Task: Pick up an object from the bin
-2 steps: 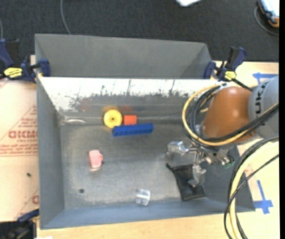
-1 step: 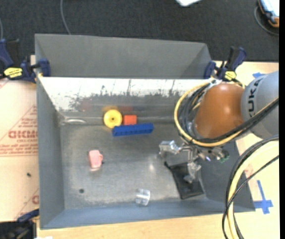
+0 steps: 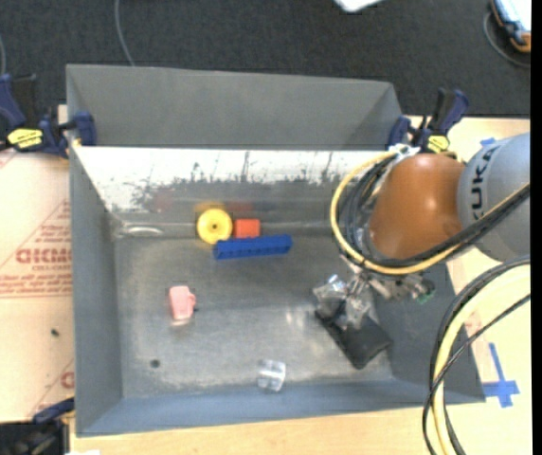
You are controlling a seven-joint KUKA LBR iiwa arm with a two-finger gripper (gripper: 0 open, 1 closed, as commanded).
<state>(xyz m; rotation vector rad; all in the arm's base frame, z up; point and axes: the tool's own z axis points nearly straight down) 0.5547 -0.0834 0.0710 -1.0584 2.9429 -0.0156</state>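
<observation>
My gripper hangs low over the right side of the bin floor, under the orange wrist cover. Right below it, towards the bin's front right, lies a black blocky thing, touching or almost touching the gripper's lower end; whether it is gripped I cannot tell. A small clear plastic piece rests near the front wall, to the left of the black thing.
Along the back wall sit a yellow round piece, a small orange block and a long blue brick. A pink piece lies at the left middle. The arm and its cables cover the bin's right side.
</observation>
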